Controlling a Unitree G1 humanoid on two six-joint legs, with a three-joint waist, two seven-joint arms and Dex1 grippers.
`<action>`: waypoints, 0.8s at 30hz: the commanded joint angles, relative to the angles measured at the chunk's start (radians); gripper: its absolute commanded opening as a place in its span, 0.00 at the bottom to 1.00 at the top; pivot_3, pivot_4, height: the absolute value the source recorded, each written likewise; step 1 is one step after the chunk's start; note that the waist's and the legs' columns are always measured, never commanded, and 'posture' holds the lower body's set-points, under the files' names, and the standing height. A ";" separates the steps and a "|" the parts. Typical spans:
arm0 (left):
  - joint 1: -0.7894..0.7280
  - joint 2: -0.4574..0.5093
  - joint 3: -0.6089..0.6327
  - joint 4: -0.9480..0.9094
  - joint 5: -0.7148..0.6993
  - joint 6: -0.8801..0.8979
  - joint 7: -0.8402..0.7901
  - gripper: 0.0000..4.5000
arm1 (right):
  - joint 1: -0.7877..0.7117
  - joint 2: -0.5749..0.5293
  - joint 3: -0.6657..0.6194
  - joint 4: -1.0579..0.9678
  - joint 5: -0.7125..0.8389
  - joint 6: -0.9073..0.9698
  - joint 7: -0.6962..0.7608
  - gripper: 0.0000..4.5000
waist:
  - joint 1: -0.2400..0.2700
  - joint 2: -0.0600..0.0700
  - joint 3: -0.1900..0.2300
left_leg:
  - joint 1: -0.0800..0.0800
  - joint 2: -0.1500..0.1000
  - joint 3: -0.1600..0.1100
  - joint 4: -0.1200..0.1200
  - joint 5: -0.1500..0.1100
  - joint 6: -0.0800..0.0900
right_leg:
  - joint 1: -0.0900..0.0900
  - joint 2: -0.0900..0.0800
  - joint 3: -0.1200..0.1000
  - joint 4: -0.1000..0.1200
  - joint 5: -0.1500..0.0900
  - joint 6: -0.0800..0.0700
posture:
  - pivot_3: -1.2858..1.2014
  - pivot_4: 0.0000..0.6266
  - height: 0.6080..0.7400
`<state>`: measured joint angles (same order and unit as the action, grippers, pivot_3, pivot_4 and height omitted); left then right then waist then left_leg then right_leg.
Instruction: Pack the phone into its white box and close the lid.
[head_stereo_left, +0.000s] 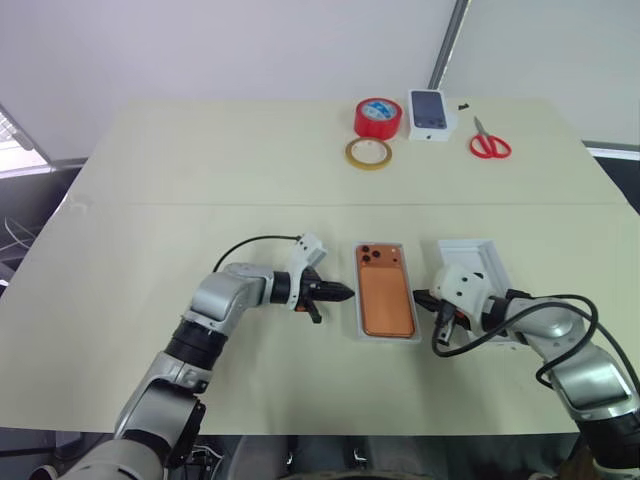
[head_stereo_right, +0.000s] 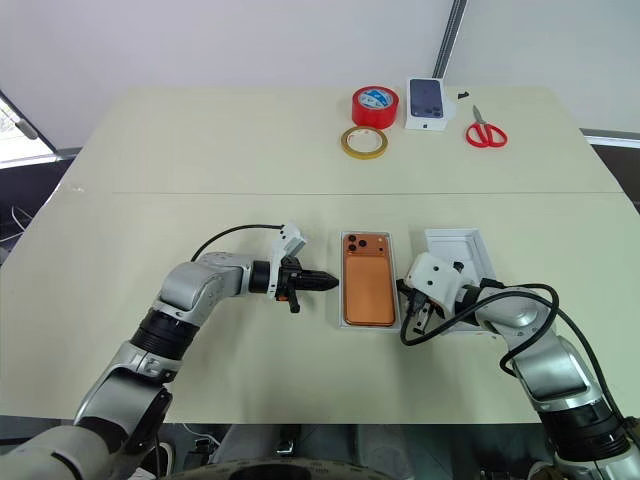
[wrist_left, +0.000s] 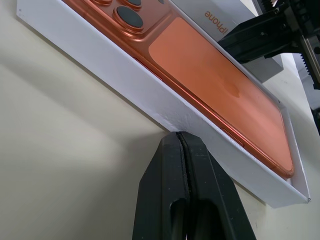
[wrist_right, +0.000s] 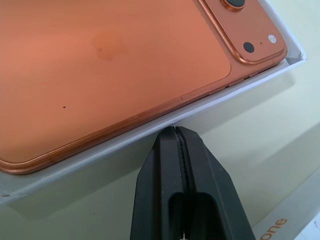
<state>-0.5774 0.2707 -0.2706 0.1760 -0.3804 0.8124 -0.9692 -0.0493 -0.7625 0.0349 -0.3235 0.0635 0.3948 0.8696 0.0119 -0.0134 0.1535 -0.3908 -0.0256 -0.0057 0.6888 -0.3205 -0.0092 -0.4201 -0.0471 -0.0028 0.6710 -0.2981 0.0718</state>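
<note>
Fingers (wrist_left: 172, 190) of both grippers pressed together, empty, flanking shallow white cardboard box (head_stereo_left: 357, 300) holding slim orange smartphone (head_stereo_left: 386, 290), back up; white lid tray (head_stereo_left: 475, 252) beside right gripper (head_stereo_left: 420, 298).

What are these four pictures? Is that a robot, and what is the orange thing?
Yes, a robot with two arms. The two wide pictures come from cameras in its head, looking down at a table. The two close-up pictures come from cameras on its wrists. The left gripper and the right gripper are its pinching hands; both are shut and hold nothing. The orange thing is a phone, lying back-up in its white box between the grippers. The lid lies beside the box, partly under the right arm. At the far edge sit red tape, tan tape, a small carton and red scissors.
</note>
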 joint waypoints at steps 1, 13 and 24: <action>-0.035 0.002 0.005 -0.003 0.000 -0.050 -0.026 0.01 | -0.013 -0.006 -0.020 -0.048 0.031 -0.025 0.008 0.00 | 0.000 0.000 0.000 | 0.000 0.000 0.000 0.000 0.000 0.000 | 0.000 0.000 0.000 0.000 0.000 0.000 | 0.52 0.24 1.00; -0.030 0.092 0.076 -0.030 -0.041 -0.034 -0.048 0.01 | -0.031 -0.071 -0.071 0.001 0.045 -0.077 0.037 0.00 | 0.000 0.000 0.000 | 0.000 0.000 0.000 0.000 0.000 0.000 | 0.000 0.000 0.000 0.000 0.000 0.000 | 0.52 0.24 1.00; -0.036 0.135 0.193 -0.005 -0.058 -0.157 -0.051 0.06 | -0.051 -0.065 -0.137 0.124 0.077 -0.112 -0.007 0.00 | -0.001 0.000 0.000 | 0.000 0.000 0.000 0.001 0.001 -0.001 | 0.001 0.000 0.000 0.000 0.000 0.000 | 0.52 0.24 1.00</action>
<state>-0.6024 0.3949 -0.1157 0.1833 -0.4183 0.6729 -1.0035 -0.0950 -0.8289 -0.0468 -0.1692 0.0928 0.2588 0.8610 0.0111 -0.0134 0.1535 -0.3907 -0.0253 -0.0057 0.6902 -0.3199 -0.0103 -0.4193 -0.0467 -0.0028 0.6712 -0.2981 0.0718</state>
